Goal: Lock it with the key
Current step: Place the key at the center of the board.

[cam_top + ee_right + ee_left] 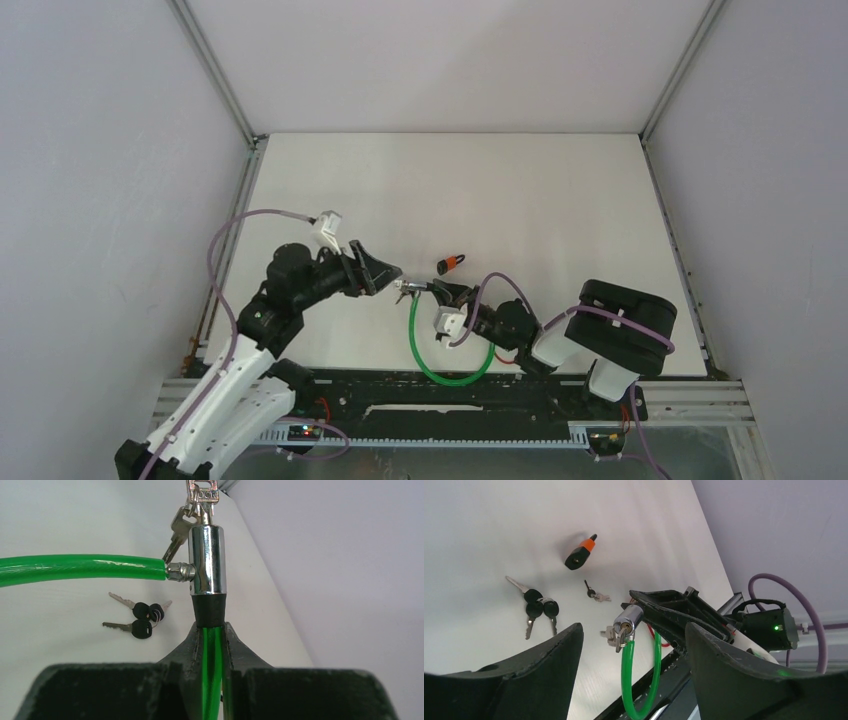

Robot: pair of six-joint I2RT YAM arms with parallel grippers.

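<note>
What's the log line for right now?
left gripper: open, empty | right gripper: shut on green plastic-coated cable | silver metal key: in shiny chrome lock cylinder

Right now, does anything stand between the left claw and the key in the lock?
Nothing visible does. The open left claw faces the key in the chrome lock directly; the right claw holds the green cable behind the lock.

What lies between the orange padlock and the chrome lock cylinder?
A small key bunch lies between padlock and cylinder; the left wrist view shows it.
</note>
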